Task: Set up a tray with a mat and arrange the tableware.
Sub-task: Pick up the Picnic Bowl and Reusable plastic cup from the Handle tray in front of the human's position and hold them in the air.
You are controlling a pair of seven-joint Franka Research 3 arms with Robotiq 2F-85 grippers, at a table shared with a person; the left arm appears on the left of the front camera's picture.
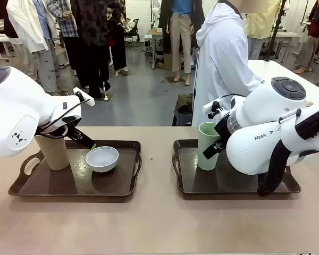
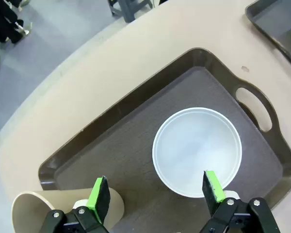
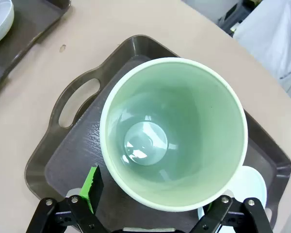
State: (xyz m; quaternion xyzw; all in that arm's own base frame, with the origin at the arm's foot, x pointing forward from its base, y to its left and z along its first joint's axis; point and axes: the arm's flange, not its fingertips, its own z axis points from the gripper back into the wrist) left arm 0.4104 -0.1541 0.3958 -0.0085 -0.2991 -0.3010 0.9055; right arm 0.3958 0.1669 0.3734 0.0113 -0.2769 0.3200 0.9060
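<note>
While the green cup (image 3: 174,131) stands upright on the right tray (image 3: 43,155), near the tray's nine o'clock end in the front view, the right gripper (image 3: 155,194) is spread wide with a finger on each side of it, and I cannot tell if they touch it. A small bowl (image 3: 247,187) peeks out at the cup's five o'clock. On the left tray (image 2: 136,92) a pale bowl (image 2: 197,151) sits with the tan cup (image 2: 63,211) at its nine o'clock in the front view. The left gripper (image 2: 156,187) hangs over them, spread wide, holding nothing.

The pale green tumbler (image 3: 173,131) hides most of the small bowl (image 3: 252,189).
</note>
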